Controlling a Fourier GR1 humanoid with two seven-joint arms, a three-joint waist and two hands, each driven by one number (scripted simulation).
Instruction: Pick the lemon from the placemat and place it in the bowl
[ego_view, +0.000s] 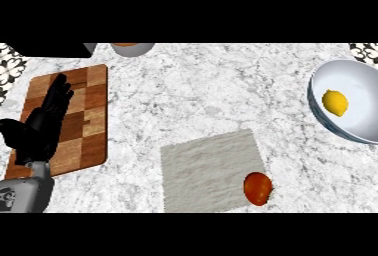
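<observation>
The yellow lemon (335, 102) lies inside the white bowl (358, 130) at the right edge of the head view. A grey placemat (207, 167) lies on the marble counter at lower centre. My left hand (43, 125) is at the left, over a wooden cutting board, with its fingers straight and pointing up, holding nothing. My right hand is out of the frame.
An orange-red fruit (258, 188) rests on the placemat's lower right edge. The checkered wooden cutting board (87, 115) lies at the left. A grey cup (133, 48) stands at the top edge, next to a dark object (52, 49) in the top left corner.
</observation>
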